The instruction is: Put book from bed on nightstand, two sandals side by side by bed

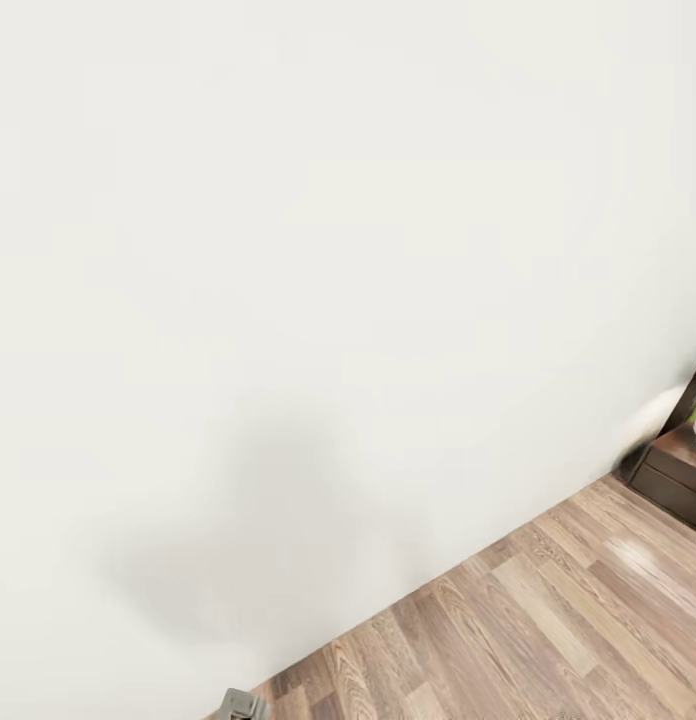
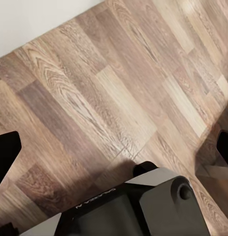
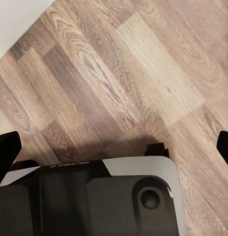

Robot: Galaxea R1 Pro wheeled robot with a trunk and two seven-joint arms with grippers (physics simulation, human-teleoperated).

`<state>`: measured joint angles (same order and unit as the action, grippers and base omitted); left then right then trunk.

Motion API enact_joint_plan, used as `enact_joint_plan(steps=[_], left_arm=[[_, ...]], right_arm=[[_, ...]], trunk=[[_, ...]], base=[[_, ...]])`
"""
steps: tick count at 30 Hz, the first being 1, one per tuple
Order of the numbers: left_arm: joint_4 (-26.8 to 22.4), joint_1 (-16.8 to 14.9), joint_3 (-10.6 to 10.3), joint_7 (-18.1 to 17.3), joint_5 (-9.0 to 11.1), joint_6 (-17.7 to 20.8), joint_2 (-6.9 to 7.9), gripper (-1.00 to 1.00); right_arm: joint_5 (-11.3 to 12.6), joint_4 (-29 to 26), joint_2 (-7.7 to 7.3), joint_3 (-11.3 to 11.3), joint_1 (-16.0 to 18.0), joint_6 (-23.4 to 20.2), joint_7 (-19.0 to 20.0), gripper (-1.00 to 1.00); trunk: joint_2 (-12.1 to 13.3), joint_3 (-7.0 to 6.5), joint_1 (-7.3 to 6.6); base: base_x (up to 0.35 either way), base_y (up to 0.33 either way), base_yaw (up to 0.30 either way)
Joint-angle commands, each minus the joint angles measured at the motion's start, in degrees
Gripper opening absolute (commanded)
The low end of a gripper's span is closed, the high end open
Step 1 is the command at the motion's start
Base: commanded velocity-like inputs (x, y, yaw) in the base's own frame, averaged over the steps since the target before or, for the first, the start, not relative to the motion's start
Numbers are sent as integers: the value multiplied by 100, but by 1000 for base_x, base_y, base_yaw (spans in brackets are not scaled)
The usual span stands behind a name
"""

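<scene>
The book, the bed and the sandals are out of view. In the head view I face a plain white wall [image 1: 318,250] of the bedroom, with wood-plank floor [image 1: 548,620] at the lower right. My left gripper [image 2: 114,147] hangs open over bare planks, its dark fingertips [image 2: 6,152] at the frame's two side edges and nothing between them. My right gripper [image 3: 114,145] is open the same way above the floor, with its fingertips [image 3: 7,150] wide apart.
A low dark reddish-brown cabinet [image 1: 678,470] stands against the wall at the right edge, with something white and green on top. Too little shows to tell whether it is the nightstand. My dark base [image 3: 94,196] lies under both grippers. A small grey robot part [image 1: 243,705] pokes in at the bottom.
</scene>
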<state>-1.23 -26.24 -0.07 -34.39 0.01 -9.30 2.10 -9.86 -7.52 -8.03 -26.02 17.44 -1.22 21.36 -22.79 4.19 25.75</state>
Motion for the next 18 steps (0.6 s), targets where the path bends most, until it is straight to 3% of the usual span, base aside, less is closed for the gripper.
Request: enact_joint_plan(steps=[1,18], left_arm=[[5,-4,-2,-15,-1,-27,2,100],[5,-4,-2,-15,-1,-27,1,100]], right_arm=[[-58,-4,0,-49,5,-12,26,100],[-59,-4,1,-47,5,-14,26,100]], trunk=[[-13,16,3],[-13,69,3]], base=[[0,0,-259],[0,0,-259]])
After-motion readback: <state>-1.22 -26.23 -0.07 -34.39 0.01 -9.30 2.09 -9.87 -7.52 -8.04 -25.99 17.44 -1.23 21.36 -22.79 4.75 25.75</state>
